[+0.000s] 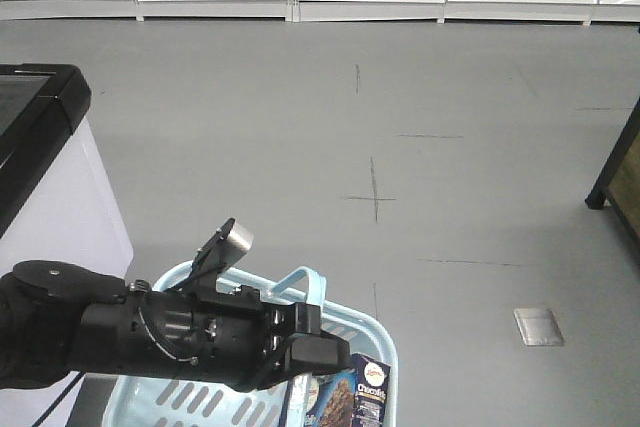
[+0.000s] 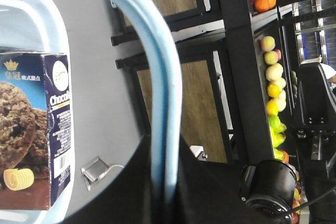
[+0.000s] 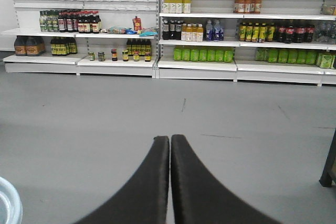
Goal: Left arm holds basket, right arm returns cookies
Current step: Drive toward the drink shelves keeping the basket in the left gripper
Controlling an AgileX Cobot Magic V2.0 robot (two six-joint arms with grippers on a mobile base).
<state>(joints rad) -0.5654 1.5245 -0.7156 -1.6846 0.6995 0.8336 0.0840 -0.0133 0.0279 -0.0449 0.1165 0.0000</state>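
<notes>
Left wrist view: cookies carton [image 2: 31, 129] inside the basket [image 2: 50, 24] reads "Choco" (rest hidden); left gripper [image 2: 165, 182] pinches the basket handle [image 2: 169, 77]; right gripper [image 3: 169, 144] is pressed together.

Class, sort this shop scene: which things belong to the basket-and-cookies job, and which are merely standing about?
Job: basket; left gripper, shut on its handle; cookies, inside it; right gripper, shut, empty.
Standing about: bottle shelves; fruit rack; floor plate; white cabinet.
</notes>
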